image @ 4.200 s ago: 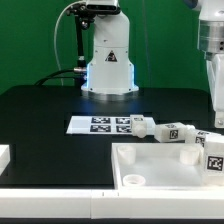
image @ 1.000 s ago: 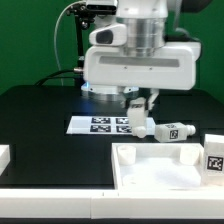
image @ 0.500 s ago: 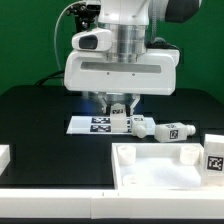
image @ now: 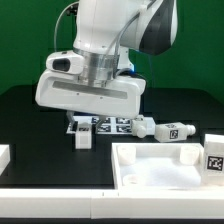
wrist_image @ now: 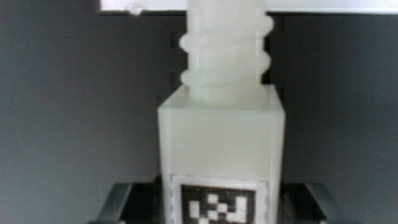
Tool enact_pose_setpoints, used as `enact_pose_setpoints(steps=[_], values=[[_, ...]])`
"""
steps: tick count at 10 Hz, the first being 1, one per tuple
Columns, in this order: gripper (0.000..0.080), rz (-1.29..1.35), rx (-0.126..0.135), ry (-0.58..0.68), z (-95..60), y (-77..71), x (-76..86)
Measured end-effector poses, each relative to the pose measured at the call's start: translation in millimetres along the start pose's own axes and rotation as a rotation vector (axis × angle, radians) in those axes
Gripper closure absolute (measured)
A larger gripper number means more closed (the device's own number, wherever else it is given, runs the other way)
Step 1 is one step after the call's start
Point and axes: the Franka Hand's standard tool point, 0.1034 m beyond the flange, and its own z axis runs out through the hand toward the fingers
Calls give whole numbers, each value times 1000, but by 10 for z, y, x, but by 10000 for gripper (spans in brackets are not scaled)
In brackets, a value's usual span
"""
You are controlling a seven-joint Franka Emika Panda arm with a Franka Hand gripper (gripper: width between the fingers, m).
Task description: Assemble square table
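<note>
Gripping one white leg (image: 82, 139) of the square table, the gripper (image: 84, 126) hangs low over the black work surface (image: 35, 110), just off the end of the marker board (image: 112, 124) on the exterior view's left. We see the jaws drawn in narrow, clamped on the leg's tagged end, with the leg level beneath the arm's broad white hand (image: 90, 92). We cannot tell whether the leg touches the surface.

From the wrist view, the same leg (wrist_image: 222, 130) fills the frame. Its ribbed screw peg (wrist_image: 228, 50) points to the top of the frame, and its black-and-white tag (wrist_image: 221, 207) sits between dark fingers (wrist_image: 134, 203) on either side.

The tray-like table top (image: 170, 172) lies rim-up in the foreground, toward the exterior view's right and well apart from the held leg. A round socket (image: 131, 181) shows in its near corner. Two loose legs, one (image: 150, 128) beside the other (image: 173, 131), lie on their sides just beyond the top's far rim, next to the marker board's other end. A fourth leg (image: 213, 152) stands at the exterior view's right edge, its tag facing us. A white piece (image: 3, 155) is cut off at the exterior view's left edge, and we cannot tell what it is.
</note>
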Motion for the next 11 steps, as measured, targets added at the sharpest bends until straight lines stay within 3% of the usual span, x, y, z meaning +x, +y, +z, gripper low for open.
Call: enact_pose_setpoints(steps=[2,4,5,6,7,8,10,11], values=[[524,-10,4,19,-43,-87,31],[524,-10,4,13,-31,-82,24],[341,-13,23,-23,-34,-114,16],[219,-13,60,-54,-137,-103,98],[219,2,88,-89,-235,-55,186],[164,-12,103,-194,-309,-22,240],[154,-39,83,-310,-372,90,452],[151,-23,79,-409,-371,120,441]])
